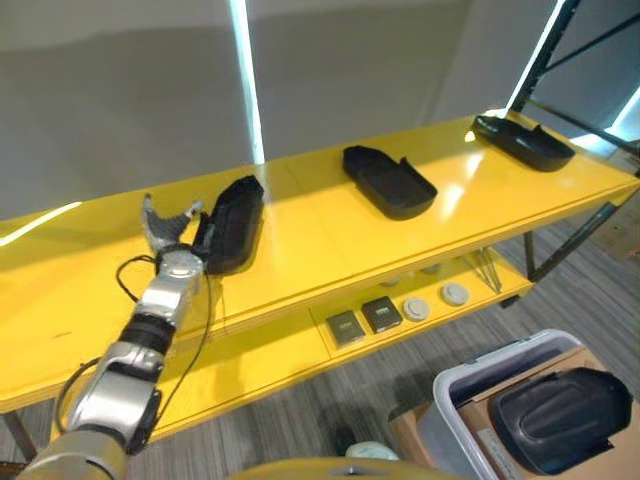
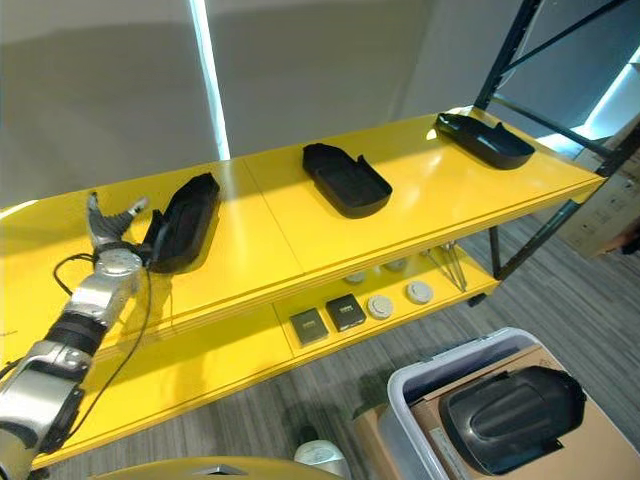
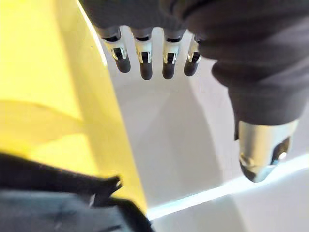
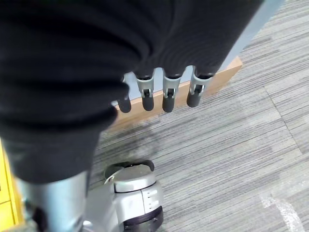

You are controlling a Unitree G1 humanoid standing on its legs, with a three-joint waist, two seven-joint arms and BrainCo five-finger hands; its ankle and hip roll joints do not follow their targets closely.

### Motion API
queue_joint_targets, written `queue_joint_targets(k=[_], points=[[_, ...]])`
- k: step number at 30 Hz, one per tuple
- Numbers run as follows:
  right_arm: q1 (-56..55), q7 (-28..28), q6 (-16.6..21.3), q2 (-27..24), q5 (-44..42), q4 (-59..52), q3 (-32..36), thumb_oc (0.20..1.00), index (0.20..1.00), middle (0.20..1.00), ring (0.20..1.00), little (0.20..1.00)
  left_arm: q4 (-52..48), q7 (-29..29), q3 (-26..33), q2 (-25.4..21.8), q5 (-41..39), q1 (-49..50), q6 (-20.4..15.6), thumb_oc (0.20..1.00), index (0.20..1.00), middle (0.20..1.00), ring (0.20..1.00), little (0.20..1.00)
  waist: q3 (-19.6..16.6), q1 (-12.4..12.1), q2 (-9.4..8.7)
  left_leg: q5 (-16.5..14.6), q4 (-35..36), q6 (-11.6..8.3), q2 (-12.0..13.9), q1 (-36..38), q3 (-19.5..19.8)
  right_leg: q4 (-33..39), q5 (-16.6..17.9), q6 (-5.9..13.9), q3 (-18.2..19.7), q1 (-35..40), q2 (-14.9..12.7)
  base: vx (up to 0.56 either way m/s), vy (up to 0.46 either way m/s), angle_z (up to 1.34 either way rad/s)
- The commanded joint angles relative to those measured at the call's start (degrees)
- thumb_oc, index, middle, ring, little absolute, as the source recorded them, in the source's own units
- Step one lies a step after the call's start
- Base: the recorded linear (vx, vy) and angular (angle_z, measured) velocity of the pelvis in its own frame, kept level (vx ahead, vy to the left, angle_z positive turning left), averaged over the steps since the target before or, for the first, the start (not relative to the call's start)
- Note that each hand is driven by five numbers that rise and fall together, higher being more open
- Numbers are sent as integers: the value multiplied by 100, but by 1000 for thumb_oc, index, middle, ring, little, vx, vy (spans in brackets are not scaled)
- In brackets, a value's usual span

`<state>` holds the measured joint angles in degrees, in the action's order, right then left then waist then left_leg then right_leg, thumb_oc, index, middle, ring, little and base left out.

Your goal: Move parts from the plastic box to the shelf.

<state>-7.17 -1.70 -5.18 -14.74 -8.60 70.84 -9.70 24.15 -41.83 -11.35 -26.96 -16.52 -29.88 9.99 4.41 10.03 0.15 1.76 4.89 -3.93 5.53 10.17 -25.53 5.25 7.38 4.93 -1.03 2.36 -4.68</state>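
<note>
Left hand (image 1: 165,228) apparently beside black part (image 1: 232,222).

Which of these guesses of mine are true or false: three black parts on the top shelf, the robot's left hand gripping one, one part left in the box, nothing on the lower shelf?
1. Three black parts lie on the yellow shelf: leftmost part, middle part, far part. True.
2. The left hand grips the leftmost part. False: its fingers are straight and it sits beside the part.
3. A black part lies in the plastic box. True.
4. The lower shelf is bare. False: small items lie there.
</note>
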Motion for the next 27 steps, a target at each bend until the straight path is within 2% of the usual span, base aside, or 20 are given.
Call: queue_joint_targets(k=[1,2,3,6,9,11,13,14,15,16,17,19,20,21,22,27], points=[[132,-26,156,-148,39,517,80,1000,1000,1000,1000,1000,-460,31,415,-362,568,-159,-373,1000,1000,1000,1000,1000,92,-191,218,-143,11,-42,454,-88,885,-25,-518,239,-176,256,-136,-6,35,26],[100,-55,127,-134,60,480,137,1000,1000,1000,1000,1000,-930,339,548,-444,585,60,-247,1000,1000,1000,1000,1000,99,-263,215,-141,11,-40,453,-97,933,-25,-529,233,-212,272,-144,-3,28,31],[76,-73,140,-122,74,478,157,1000,1000,1000,1000,1000,-1095,445,582,-481,537,152,-279,1000,1000,1000,1000,1000,101,-283,215,-145,11,-39,452,-100,950,-25,-531,230,-223,276,-146,-5,30,28],[26,-84,108,-131,109,424,238,1000,1000,1000,1000,1000,-1660,876,751,-566,427,517,-84,1000,1000,1000,1000,1000,112,-365,210,-138,11,-47,450,-114,1006,-25,-536,229,-273,291,-157,-2,20,9],[-6,-98,69,-139,160,362,289,1000,1000,1000,1000,1000,-1815,1117,841,-522,159,805,-97,1000,1000,1000,1000,1000,126,-409,210,-136,11,-53,443,-120,1028,-25,-545,225,-294,306,-164,0,26,6],[-24,-116,47,-156,198,314,278,1000,1000,1000,1000,1000,-1754,1334,862,-422,-294,935,-133,1000,1000,1000,1000,1000,123,-415,210,-130,11,-55,442,-132,1029,-25,-544,225,-295,298,-165,-5,20,4],[-40,-118,39,-175,276,274,270,1000,1000,1000,1000,1000,-1482,1610,749,-268,-1072,989,-340,1000,1000,1000,1000,1000,128,-393,209,-119,11,-61,441,-143,1006,-25,-528,223,-279,281,-158,0,0,0],[-30,-101,1,-204,276,248,256,1000,1000,1000,1000,1000,-1365,1665,720,-164,-1123,1007,-369,1000,1000,1000,1000,1000,131,-384,210,-120,11,-62,442,-145,1002,-25,-531,222,-273,277,-155,0,0,0],[-17,-117,-6,-198,270,258,234,1000,1000,1000,1000,1000,-1182,1851,649,-81,-1207,996,-543,1000,1000,1000,1000,1000,128,-368,211,-120,11,-65,446,-147,982,-25,-524,228,-260,268,-154,0,0,0],[0,-122,-34,-205,254,239,205,1000,1000,1000,1000,1000,-1085,2050,595,52,-1630,981,-653,1000,1000,1000,1000,1000,136,-354,207,-109,11,-69,455,-150,962,-25,-514,223,-250,257,-153,0,0,0],[13,-104,-69,-243,249,207,192,1000,1000,1000,1000,1000,-979,2018,546,229,-1805,972,-708,1000,1000,1000,1000,1000,146,-337,213,-105,11,-73,458,-148,952,-25,-515,223,-239,249,-146,0,0,0],[40,-102,-69,-249,247,218,165,1000,1000,1000,1000,1000,-676,2156,482,410,-1995,933,-1027,1000,1000,1000,1000,1000,152,-301,210,-102,11,-78,471,-146,906,-25,-507,225,-218,233,-143,0,0,0],[43,-101,-73,-252,241,215,162,1000,1000,1000,1000,1000,-657,2157,480,429,-2014,930,-1046,1000,1000,1000,1000,1000,154,-298,211,-102,11,-78,473,-145,901,-25,-506,224,-214,231,-142,0,0,0],[49,-99,-54,-252,244,228,142,1000,1000,1000,1000,1000,-364,2328,471,559,-2051,886,-1328,1000,1000,1000,1000,1000,144,-259,211,-105,11,-80,479,-139,852,-25,-508,226,-184,215,-136,1,-3,-6],[46,-97,-45,-256,247,225,135,1000,1000,1000,1000,1000,-294,2390,468,594,-2042,871,-1451,1000,1000,1000,1000,1000,146,-243,208,-104,11,-80,483,-135,832,-25,-506,227,-175,212,-136,2,-5,-12],[30,-70,4,-255,273,199,68,1000,1000,1000,1000,1000,221,2654,407,808,-1969,720,-1844,1000,1000,1000,1000,1000,158,-137,188,-96,11,-88,506,-109,711,-25,-481,235,-101,188,-131,5,-13,-9]])
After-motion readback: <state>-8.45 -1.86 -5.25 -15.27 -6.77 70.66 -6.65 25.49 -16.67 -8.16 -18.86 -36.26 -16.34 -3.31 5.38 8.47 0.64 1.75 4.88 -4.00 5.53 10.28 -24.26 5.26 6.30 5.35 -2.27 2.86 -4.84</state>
